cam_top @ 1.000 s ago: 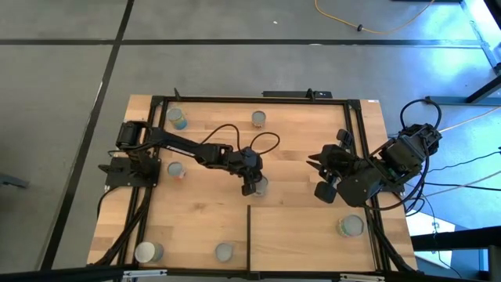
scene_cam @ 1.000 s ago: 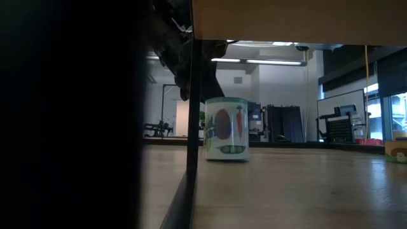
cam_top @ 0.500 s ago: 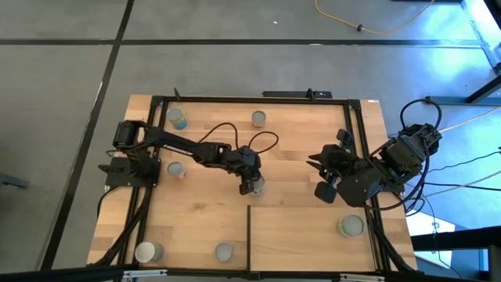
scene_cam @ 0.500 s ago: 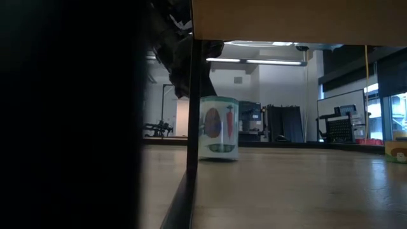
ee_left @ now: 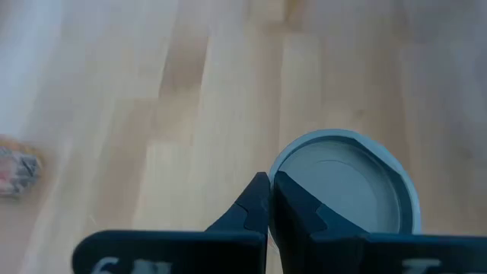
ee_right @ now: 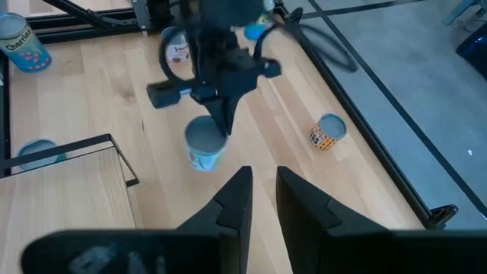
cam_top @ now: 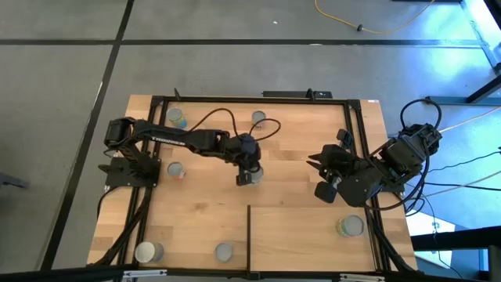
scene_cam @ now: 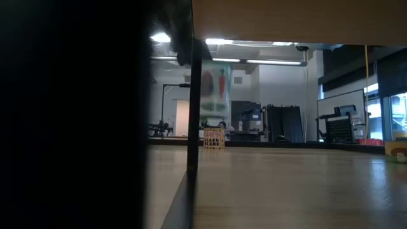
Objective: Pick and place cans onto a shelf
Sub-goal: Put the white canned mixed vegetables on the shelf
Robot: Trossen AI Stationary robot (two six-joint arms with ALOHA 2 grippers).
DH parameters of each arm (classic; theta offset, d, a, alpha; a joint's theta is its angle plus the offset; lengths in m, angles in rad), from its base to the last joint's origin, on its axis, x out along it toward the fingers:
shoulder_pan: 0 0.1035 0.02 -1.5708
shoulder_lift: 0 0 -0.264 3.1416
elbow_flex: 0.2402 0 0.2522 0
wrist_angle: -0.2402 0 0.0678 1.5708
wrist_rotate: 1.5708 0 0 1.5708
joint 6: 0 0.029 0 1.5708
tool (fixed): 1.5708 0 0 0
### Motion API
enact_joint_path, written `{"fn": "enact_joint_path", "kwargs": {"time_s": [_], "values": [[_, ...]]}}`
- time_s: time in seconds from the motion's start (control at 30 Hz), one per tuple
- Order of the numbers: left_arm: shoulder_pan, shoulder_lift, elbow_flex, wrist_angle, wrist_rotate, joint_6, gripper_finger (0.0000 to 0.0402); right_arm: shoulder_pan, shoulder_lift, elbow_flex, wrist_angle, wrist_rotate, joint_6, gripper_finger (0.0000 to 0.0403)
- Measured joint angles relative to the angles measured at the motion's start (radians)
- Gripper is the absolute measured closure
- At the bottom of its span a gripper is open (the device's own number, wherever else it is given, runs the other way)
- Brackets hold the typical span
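Your left gripper [cam_top: 247, 174] sits mid-surface with its fingers [ee_left: 262, 199] clenched on the rim of a white-labelled can [cam_top: 252, 171]. In the low view that can [scene_cam: 215, 89] hangs clear above the wooden surface [cam_top: 297, 149]. The shelf [cam_top: 309, 235] lies at the near right with one can [cam_top: 351, 226] on it. Your right gripper [cam_top: 322, 178] waits over the surface's right side, fingers [ee_right: 232, 199] slightly parted, grasping nothing.

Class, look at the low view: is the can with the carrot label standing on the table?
No: the can hangs blurred, well above the tabletop.
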State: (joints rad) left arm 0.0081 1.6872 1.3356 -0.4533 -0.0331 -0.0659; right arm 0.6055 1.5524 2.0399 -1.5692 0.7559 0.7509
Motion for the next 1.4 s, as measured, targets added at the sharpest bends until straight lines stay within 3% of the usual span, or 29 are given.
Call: {"fn": "enact_joint_path", "kwargs": {"time_s": [0.2,0.5,0.87,1.2,1.4], "values": [[0.0,-0.002,0.22,-0.183,0.0,0.076,0.0401,0.001,0.0,0.0,-0.001,-0.027,-0.031,0.0338],[-0.049,-0.002,0.439,-0.266,0.0,0.102,0.0401,0.001,0.0,0.0,-0.002,-0.108,-0.146,0.0338],[-0.173,0.02,0.464,-0.219,0.001,0.095,0.0401,0.001,-0.009,0.0,0.006,-0.297,-0.259,0.0338],[-0.217,0.074,0.466,-0.071,0.001,0.053,0.0401,0.001,-0.073,0.0,0.054,-0.305,-0.258,0.0338],[-0.233,0.102,0.465,-0.085,0.003,-0.013,0.0402,0.001,-0.088,0.0,0.054,-0.306,-0.261,0.0338]]}}
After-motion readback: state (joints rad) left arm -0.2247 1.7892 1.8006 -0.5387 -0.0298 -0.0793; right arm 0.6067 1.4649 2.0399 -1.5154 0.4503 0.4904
